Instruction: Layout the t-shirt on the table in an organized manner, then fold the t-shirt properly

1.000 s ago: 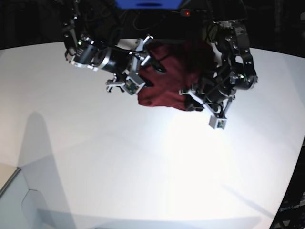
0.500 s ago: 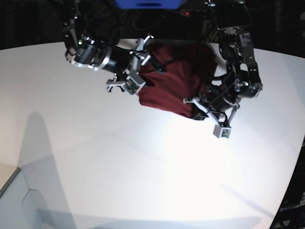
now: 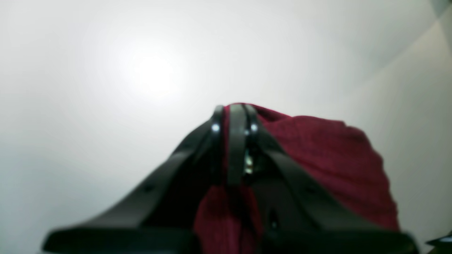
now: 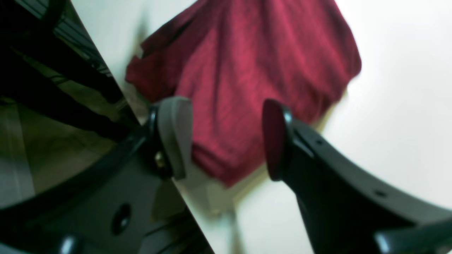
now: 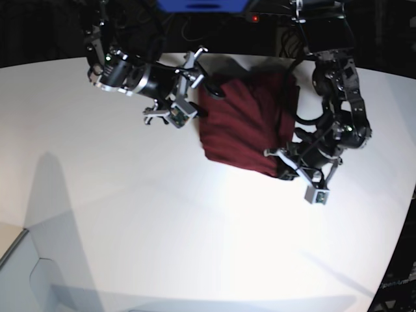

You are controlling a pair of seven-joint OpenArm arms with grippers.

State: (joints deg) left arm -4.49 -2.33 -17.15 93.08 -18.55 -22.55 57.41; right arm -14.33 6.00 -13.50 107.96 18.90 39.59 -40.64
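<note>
1. The shirt [image 5: 244, 123] lies bunched at the far edge of the desk [image 5: 162, 240], not yet spread, so the layout step is in hand.
2. The left tool [image 3: 235, 121] is pressed together on a fold of the shirt's near corner; a pinch there lets the arm drag the cloth out over open desk.
3. The right tool [image 4: 226, 137] hangs above the shirt's other side with its jaws spread, holding nothing. It looks placed to take a second corner.
4. With only one corner gripped, the cloth will likely trail in folds instead of lying flat.
</note>
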